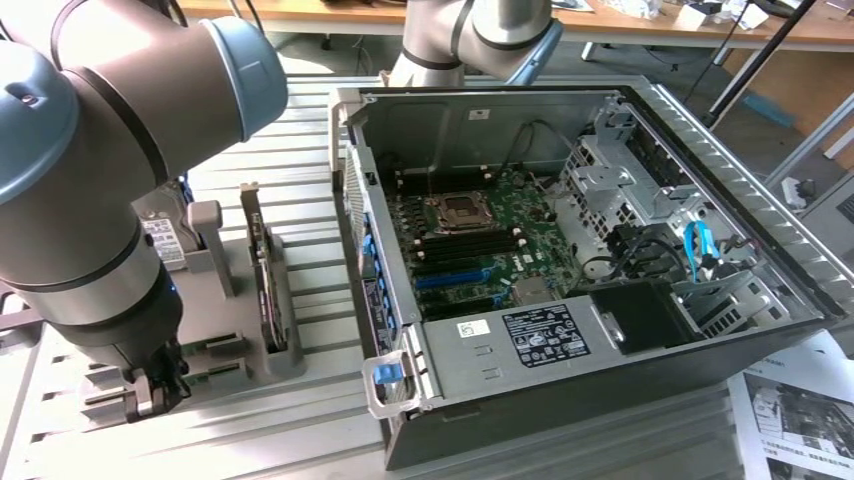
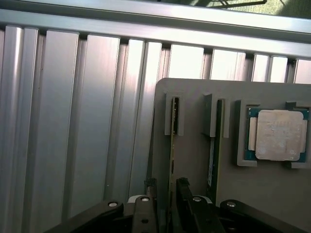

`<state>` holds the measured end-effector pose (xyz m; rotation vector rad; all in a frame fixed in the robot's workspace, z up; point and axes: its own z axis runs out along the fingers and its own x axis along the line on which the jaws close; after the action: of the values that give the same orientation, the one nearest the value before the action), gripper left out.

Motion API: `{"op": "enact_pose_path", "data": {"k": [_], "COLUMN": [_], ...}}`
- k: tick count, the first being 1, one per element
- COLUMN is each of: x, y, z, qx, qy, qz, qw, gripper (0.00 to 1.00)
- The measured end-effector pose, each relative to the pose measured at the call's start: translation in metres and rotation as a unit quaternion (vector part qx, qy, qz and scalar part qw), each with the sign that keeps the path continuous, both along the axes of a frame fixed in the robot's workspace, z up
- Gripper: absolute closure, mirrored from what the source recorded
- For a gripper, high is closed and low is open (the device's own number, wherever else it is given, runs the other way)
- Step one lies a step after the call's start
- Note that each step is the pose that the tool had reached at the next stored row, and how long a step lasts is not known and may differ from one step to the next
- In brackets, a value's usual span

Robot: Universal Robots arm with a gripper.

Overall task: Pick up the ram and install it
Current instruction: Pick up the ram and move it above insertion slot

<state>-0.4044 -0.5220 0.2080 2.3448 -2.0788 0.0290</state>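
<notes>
The pincer is open, one finger on each side of the ram. The ram is standing on edge in the slot nearest the edge of the grey holder, on the slatted metal table. I can't see either finger actually pressing on it. In the exterior view the pincer is down low at the exterior view's left, well apart from the open computer.

What worries me is that the stick is really thin and doesn't look dead centre between the fingers. I reckon closing could shove it sideways and jam it in the slot, or it could come up crooked. A crooked stick would be a pain to seat. There's also another board on edge in the next slot, just beside it, and the near finger could clip that. The processor chip lies flat further along and is probably safe.

The ram itself, seen edge-on, is a narrow green strip that looks straight and upright. I can't make out its chips from this angle.
</notes>
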Motion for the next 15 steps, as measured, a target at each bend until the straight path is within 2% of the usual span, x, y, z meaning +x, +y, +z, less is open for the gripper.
{"op": "enact_pose_path", "data": {"k": [11, 12, 13, 15], "x": [-0.0024, -0.0024, -0.0024, -0.0024], "y": [0.0004, 0.0004, 0.0004, 0.0004], "z": [-0.0015, -0.0015, -0.0015, -0.0015], "qx": [0.0, 0.0001, 0.0001, 0.0], "qy": [-0.0001, -0.0001, 0.0, -0.0001], "qz": [0.0, 0.0, 0.0, 0.0], "qw": [1.0, 1.0, 1.0, 1.0], "gripper": [0.7, 0.71, 0.78, 0.78]}}
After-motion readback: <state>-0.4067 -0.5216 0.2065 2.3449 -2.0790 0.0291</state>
